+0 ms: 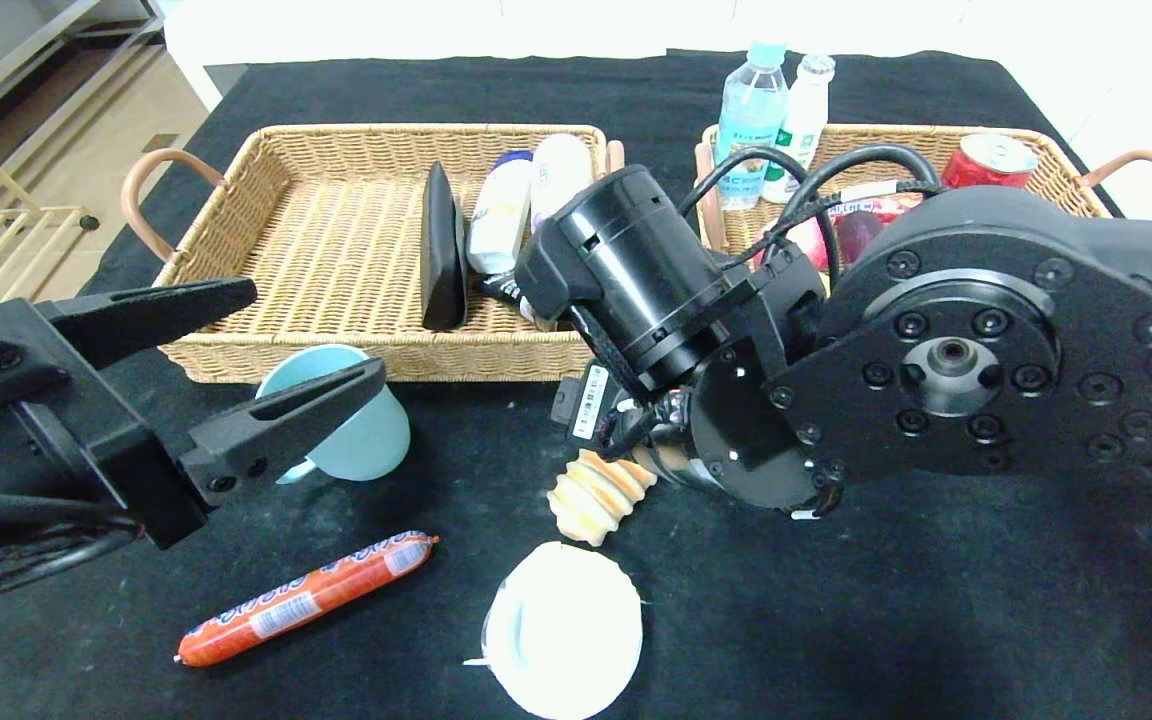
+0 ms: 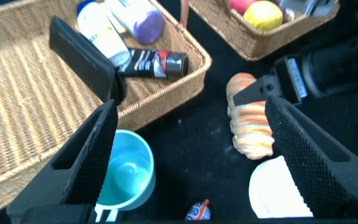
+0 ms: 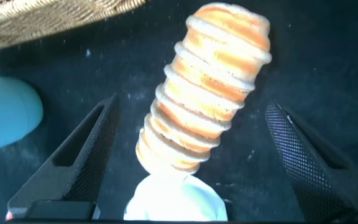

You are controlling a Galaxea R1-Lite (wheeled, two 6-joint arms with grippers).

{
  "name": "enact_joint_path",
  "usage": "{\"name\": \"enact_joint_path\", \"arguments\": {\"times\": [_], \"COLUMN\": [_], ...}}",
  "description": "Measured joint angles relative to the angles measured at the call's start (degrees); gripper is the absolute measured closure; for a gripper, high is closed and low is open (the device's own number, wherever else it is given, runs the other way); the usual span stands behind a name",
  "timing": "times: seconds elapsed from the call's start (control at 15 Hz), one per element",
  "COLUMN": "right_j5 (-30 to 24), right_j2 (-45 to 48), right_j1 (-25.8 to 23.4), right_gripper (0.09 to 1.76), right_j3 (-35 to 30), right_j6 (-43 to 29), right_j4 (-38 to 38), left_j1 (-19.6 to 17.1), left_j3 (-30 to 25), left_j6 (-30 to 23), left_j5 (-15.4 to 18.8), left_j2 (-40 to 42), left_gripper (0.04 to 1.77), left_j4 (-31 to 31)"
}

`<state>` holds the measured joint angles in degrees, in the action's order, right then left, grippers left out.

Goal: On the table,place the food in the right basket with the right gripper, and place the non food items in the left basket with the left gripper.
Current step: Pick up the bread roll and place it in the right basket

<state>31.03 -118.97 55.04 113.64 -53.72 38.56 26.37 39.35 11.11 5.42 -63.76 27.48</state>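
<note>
Two wicker baskets upper frame; one clear bottle; one mug, one bread roll, one sausage, one white lid, one soda can

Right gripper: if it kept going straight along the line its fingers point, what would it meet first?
Most likely the bread roll: the right gripper is open, one finger on each side of the roll, apart from it. The black-clothed table lies just beyond it.

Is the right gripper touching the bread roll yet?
Apart. In the right wrist view the right gripper is open, its fingers standing on either side of the bread roll with dark cloth showing between.
</note>
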Motion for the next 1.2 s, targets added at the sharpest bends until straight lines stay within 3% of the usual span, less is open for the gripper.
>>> {"name": "enact_joint_path", "arguments": {"times": [0.2, 1.2], "right_j5": [3.5, 5.9], "right_j2": [-1.5, -5.1], "right_j1": [0.3, 0.9], "right_gripper": [0.15, 0.15], "right_j3": [0.0, -0.1], "right_j6": [-0.4, -0.2], "right_j4": [-0.3, -1.5], "left_j1": [0.0, 0.1], "left_j3": [0.4, 0.0], "left_j6": [0.2, 0.4], "left_j5": [0.1, 0.2], "left_j2": [1.3, 2.0], "left_gripper": [0.09, 0.09], "left_j4": [-0.3, -0.4]}}
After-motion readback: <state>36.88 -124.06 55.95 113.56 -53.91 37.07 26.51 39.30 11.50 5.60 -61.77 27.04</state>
